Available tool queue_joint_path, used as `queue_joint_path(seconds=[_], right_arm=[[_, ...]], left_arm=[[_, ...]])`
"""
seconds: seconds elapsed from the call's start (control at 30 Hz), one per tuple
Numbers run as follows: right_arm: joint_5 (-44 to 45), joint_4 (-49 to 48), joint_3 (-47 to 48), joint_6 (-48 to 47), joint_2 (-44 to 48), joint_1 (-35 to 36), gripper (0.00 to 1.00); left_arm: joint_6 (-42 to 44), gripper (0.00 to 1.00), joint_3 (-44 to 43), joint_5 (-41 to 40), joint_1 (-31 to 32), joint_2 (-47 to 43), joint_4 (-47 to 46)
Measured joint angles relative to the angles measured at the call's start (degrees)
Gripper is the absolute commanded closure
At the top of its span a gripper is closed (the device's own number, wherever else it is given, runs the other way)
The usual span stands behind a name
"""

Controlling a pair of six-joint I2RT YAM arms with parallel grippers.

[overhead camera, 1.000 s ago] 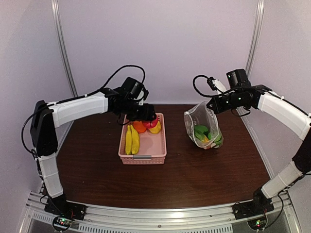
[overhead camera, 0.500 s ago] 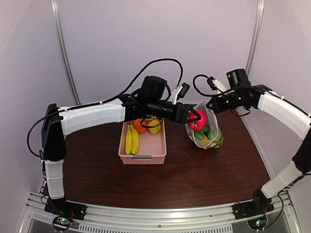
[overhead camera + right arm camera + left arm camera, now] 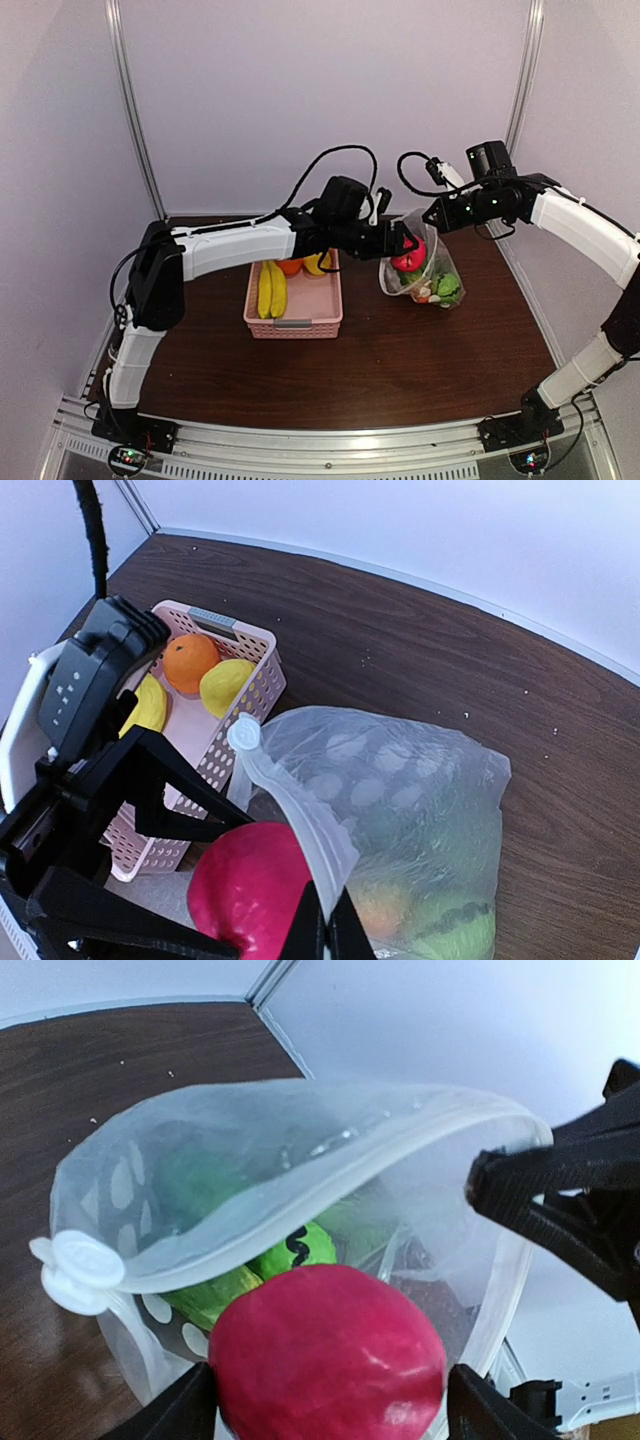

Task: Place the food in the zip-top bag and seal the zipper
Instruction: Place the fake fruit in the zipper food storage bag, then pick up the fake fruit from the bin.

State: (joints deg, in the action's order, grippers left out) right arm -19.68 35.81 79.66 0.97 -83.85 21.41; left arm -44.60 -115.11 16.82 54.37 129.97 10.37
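The clear polka-dot zip-top bag (image 3: 430,268) stands open right of the basket, green pieces (image 3: 447,286) inside. My right gripper (image 3: 432,214) is shut on the bag's mouth edge with the zipper strip (image 3: 300,830) and holds it up. My left gripper (image 3: 405,243) is opening around the red ball (image 3: 408,258) at the bag's mouth. In the left wrist view the red ball (image 3: 328,1358) sits between my fingers, just over the opening, with green pieces (image 3: 300,1248) below. The red ball also shows in the right wrist view (image 3: 250,885). A yellow banana (image 3: 270,288), an orange (image 3: 291,266) and a yellow piece (image 3: 318,263) lie in the basket.
The pink lattice basket (image 3: 296,318) stands left of the bag on the dark brown table (image 3: 400,360). White walls close the back and sides. My left arm reaches across above the basket's far end.
My left gripper has carried the red ball from the basket rightward to the bag's mouth. The right gripper has stayed holding the bag edge.
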Motion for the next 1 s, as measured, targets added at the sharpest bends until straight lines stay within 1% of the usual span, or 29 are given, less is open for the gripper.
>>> queue_joint_path(seconds=[0.17, 0.3, 0.4, 0.5, 0.6, 0.7, 0.77, 0.83, 0.9, 1.0], right_arm=[[-0.31, 0.37, 0.02, 0.57, 0.00, 0.00, 1.00], [-0.81, 0.59, 0.02, 0.74, 0.00, 0.00, 1.00], [-0.92, 0.57, 0.02, 0.74, 0.00, 0.00, 1.00], [-1.07, 0.52, 0.02, 0.74, 0.00, -0.17, 1.00], [-1.11, 0.46, 0.02, 0.74, 0.00, -0.33, 1.00], [-1.11, 0.35, 0.02, 0.72, 0.00, -0.33, 1.00], [-1.11, 0.33, 0.00, 0.70, 0.00, -0.33, 1.00], [-1.14, 0.31, 0.00, 0.70, 0.00, -0.33, 1.00], [-1.14, 0.33, 0.00, 0.70, 0.00, -0.33, 1.00], [-1.16, 0.33, 0.00, 0.70, 0.00, -0.33, 1.00]], left_arm=[[-3.37, 0.09, -2.84, -0.52, 0.00, 0.92, 0.39], [-4.42, 0.09, -6.58, -0.81, 0.00, 1.05, 1.84], [-4.04, 0.10, -7.04, 0.44, 0.00, 0.28, 1.84], [-1.97, 0.12, -3.54, 2.05, 0.00, -2.97, 1.75], [2.25, 0.13, 2.78, 1.18, 0.00, -9.60, 3.52], [6.82, 0.14, 7.56, -2.67, -0.17, -16.59, 6.60], [9.49, 0.14, 11.02, -6.36, -0.70, -21.35, 8.76], [11.39, 0.13, 13.35, -10.95, -1.55, -24.30, 11.43], [12.50, 0.13, 14.25, -15.76, -2.54, -24.92, 14.71], [12.61, 0.09, 15.34, -23.45, -4.15, -23.26, 21.42]])
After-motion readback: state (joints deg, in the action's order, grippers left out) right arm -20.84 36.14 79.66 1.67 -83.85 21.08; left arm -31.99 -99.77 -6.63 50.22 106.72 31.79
